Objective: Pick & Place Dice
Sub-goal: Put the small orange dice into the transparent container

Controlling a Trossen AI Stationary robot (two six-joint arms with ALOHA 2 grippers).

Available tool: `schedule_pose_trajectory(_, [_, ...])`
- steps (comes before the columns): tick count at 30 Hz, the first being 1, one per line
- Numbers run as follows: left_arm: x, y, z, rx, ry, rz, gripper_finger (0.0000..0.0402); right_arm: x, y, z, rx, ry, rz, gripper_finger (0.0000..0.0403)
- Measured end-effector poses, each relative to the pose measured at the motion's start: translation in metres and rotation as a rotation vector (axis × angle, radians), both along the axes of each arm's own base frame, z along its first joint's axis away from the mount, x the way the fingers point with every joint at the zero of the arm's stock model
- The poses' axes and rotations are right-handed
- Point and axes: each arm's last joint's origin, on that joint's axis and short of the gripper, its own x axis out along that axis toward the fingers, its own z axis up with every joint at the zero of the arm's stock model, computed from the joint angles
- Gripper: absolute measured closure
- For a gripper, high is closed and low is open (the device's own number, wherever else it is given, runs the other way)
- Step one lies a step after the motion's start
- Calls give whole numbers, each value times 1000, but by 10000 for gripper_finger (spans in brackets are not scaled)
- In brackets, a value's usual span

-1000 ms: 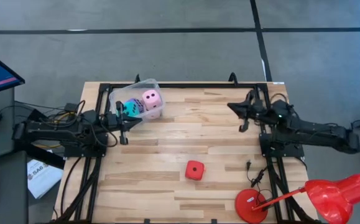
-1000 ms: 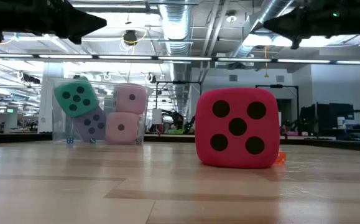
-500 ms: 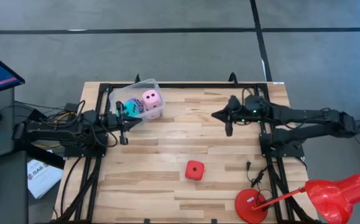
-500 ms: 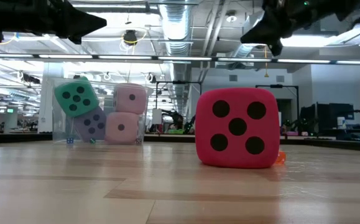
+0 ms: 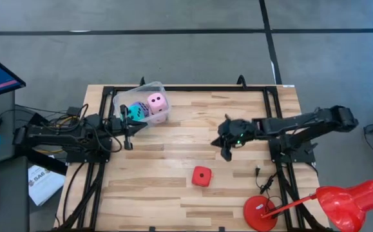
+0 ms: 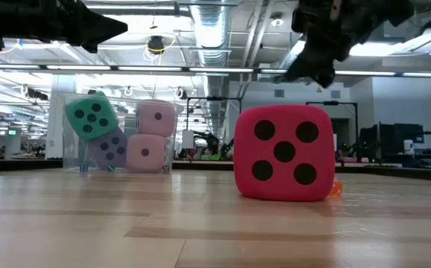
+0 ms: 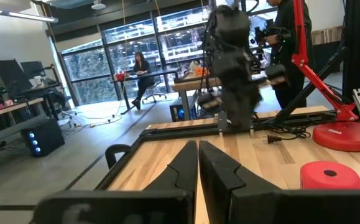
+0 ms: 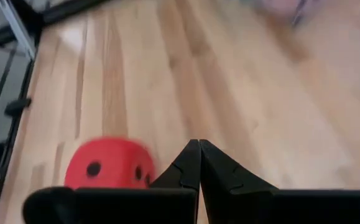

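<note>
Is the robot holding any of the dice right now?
No. Both pincers are shut on nothing: the right pincer hangs above the red die, the left pincer waits beside the tub.

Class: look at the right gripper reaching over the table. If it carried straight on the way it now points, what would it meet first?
Probably bare table, just beside the red die. The right gripper, shut, points down at the wood, with the die slightly off its line; depth is hard to judge.
</note>
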Motion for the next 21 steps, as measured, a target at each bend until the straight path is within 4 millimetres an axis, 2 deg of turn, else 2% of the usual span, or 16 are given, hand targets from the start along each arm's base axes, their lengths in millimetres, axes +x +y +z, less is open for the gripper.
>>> schedule_pose_trajectory(6, [0, 0, 0, -27, -5, -3, 396, 5, 29, -26, 111, 155, -3, 403])
schedule_pose_trajectory(14, [0, 0, 0, -131, -26, -13, 396, 9, 57, -70, 235, 402, -121, 403])
schedule_pose_trajectory(21, [0, 0, 0, -131, -27, -13, 396, 14, 79, -96, 272, 463, -144, 403])
